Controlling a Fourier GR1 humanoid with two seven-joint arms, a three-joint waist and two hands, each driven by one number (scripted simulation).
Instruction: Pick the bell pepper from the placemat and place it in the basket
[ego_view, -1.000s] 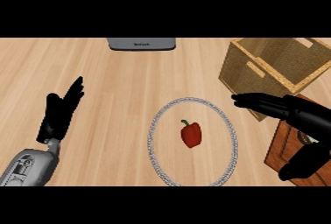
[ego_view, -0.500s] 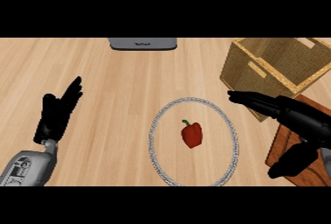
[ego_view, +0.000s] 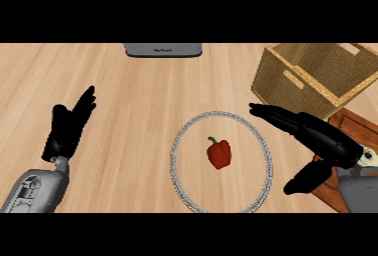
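The right hand (ego_view: 319, 138) comes in from the lower right of the frame, spread wide and holding nothing. Its fingers (ego_view: 275, 116) stretch straight toward the upper left, and the thumb (ego_view: 303, 179) hangs apart below them. Compared with a second ago, the whole hand has shifted a little to the left. The fingertips now lie by the upper right of the placemat's rim, and the thumb has swung in from the frame's edge to just right of that rim.

The placemat (ego_view: 176, 155) is a round, grey-edged ring in the lower middle of the frame, flat on the worktop (ego_view: 140, 85). The bell pepper (ego_view: 219, 154), red with a small green stem, lies near its centre, where it lay in the earlier frames. It is clear of both hands, and the right hand is the nearer one to it.

The basket (ego_view: 284, 82), woven and open-topped, stands in the upper right, above and behind the right hand. A brown wooden board (ego_view: 353, 124) shows beneath the right forearm at the right edge.

The left hand (ego_view: 68, 129) rests open at the left of the frame, fingers pointing up, unchanged. A grey device (ego_view: 163, 49) sits at the top edge, left of centre.
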